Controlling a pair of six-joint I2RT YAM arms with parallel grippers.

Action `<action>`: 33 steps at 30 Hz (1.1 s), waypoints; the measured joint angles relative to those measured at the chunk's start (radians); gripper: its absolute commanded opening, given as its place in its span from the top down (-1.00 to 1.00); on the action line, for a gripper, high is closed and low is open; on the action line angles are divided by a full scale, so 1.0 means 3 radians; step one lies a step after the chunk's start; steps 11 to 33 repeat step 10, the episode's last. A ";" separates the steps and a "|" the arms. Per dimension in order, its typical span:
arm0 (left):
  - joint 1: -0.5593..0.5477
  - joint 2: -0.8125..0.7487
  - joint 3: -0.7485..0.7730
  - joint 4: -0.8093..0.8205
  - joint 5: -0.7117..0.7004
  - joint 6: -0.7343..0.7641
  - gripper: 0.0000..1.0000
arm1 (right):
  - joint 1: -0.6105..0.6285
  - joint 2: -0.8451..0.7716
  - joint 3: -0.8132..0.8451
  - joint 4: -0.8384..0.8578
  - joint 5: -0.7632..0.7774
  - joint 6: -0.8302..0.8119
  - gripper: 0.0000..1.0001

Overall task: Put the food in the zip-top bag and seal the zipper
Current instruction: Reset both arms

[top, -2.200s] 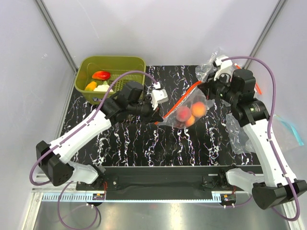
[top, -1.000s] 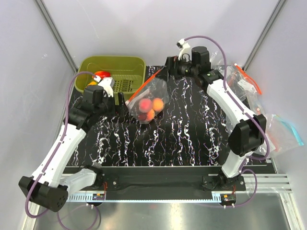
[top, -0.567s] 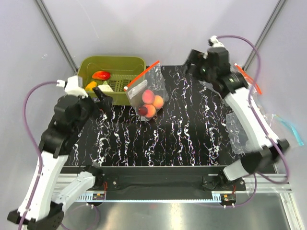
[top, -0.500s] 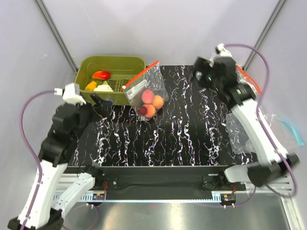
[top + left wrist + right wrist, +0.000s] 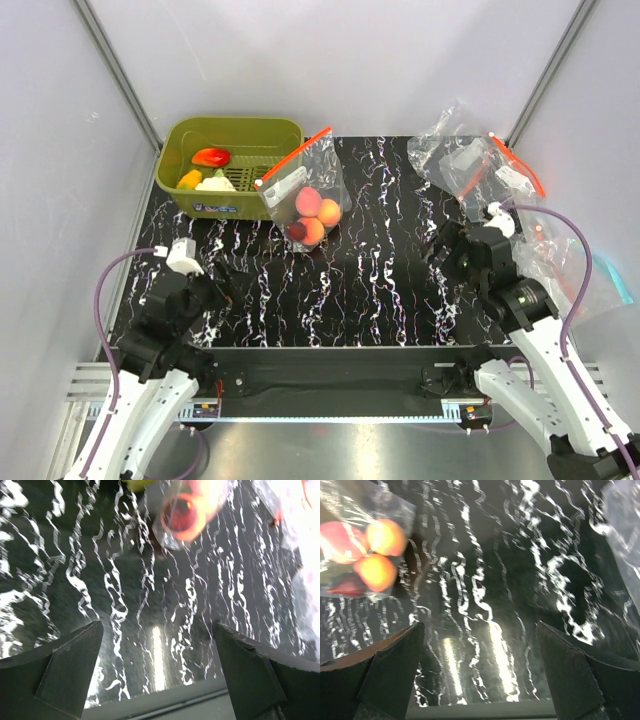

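Observation:
The zip-top bag stands on the black marble table with its left side touching the green basket. Its red-orange zipper slants along the top. The food, orange-pink fruits and a dark one, lies inside the bag. My left gripper is open near the front left, far from the bag. My right gripper is open at the right, also apart from it. The left wrist view shows empty jaws over bare table, the food blurred ahead. The right wrist view shows empty jaws, the food at upper left.
A green basket at the back left holds a red pepper and white cauliflower. Spare clear bags lie at the back right and along the right edge, one with a light-blue strip.
Both arms have drawn back from the bag toward the near edge of the table. The bag stays propped by the basket, with neither gripper holding it.

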 measured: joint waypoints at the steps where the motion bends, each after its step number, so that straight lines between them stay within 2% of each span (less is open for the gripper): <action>1: 0.0000 -0.0048 -0.0048 -0.0001 0.0047 -0.0027 -0.98 | 0.0000 -0.0056 -0.0062 -0.0052 0.0032 0.0038 -0.99; 10: 0.0000 -0.0113 -0.0102 0.0069 0.0146 -0.0100 -0.98 | 0.0000 -0.0319 -0.0223 -0.0234 0.0131 0.0169 -1.00; 33: 0.0000 -0.0113 -0.0102 0.0069 0.0146 -0.0100 -0.98 | 0.0000 -0.0319 -0.0223 -0.0234 0.0131 0.0169 -1.00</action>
